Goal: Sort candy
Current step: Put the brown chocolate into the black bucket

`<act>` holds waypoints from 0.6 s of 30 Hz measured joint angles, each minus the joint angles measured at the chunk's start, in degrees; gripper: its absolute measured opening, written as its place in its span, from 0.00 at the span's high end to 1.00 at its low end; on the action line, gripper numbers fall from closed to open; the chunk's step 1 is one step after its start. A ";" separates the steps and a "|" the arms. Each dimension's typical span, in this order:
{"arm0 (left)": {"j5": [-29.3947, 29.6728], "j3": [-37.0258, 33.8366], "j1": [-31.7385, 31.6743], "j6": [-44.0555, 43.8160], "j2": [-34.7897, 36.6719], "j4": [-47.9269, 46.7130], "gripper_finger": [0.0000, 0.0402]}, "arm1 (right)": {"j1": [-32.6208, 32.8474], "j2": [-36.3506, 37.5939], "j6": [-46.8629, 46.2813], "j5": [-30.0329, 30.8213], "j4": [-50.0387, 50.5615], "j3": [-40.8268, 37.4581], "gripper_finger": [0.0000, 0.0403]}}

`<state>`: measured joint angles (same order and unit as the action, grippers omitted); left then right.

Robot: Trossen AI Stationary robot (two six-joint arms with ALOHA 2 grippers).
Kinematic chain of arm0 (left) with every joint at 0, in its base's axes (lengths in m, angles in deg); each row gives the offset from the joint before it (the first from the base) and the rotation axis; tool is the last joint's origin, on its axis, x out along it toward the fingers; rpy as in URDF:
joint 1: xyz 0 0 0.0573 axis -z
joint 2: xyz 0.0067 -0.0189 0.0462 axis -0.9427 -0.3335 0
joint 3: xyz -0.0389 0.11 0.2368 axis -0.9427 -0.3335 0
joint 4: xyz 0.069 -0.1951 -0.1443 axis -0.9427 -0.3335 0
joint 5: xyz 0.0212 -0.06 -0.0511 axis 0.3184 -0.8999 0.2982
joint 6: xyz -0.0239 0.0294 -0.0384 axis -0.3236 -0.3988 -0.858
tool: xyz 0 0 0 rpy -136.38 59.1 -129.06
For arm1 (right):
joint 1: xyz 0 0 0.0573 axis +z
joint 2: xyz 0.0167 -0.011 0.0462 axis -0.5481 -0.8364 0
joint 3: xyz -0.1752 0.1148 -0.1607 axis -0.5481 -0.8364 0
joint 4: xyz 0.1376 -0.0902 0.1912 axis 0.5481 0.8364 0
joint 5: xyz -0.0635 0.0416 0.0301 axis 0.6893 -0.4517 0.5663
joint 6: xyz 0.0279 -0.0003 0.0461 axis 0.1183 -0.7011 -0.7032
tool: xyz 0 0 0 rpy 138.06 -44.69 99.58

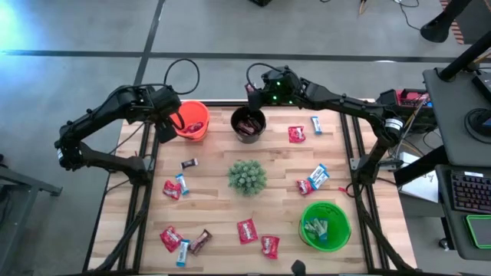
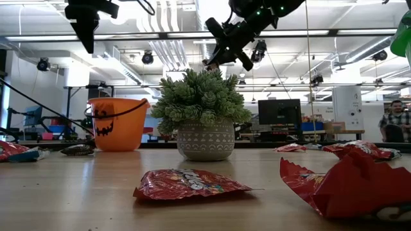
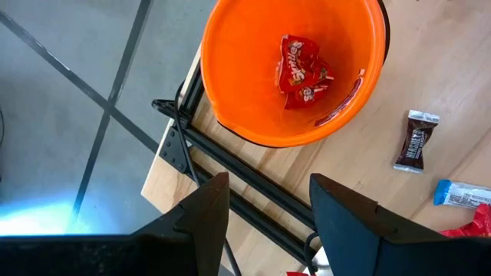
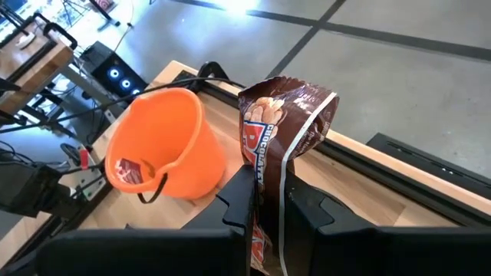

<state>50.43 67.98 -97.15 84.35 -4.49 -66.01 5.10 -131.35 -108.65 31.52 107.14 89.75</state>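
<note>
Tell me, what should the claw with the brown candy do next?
Probably open and drop it. The right claw pinches a brown candy above the black bucket, which already holds dark wrappers.

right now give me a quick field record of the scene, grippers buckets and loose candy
left gripper: open, empty, above the orange bucket
right gripper: shut on a brown candy, over the black bucket
orange bucket contents: red candies
green bucket: light blue candies inside
loose candy: red, light blue and brown pieces scattered on the table
centre: potted plant
</note>
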 joint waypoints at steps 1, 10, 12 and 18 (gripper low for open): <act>0.00 0.00 0.00 0.01 0.00 0.00 0.59 | 0.00 0.00 -0.01 0.00 -0.01 0.00 0.92; 0.00 0.00 0.01 0.02 0.00 0.17 0.59 | 0.00 0.00 0.03 -0.01 -0.03 0.00 0.92; 0.00 0.00 0.00 0.02 0.00 0.18 0.59 | 0.00 0.00 0.00 -0.01 -0.05 0.00 0.92; 0.00 0.00 0.00 0.02 0.01 0.19 0.59 | -0.01 0.00 5.16 -2.24 -0.04 0.00 0.92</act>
<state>50.43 67.98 -97.15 84.37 -4.48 -65.83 5.09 -131.35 -103.50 29.29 107.10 89.75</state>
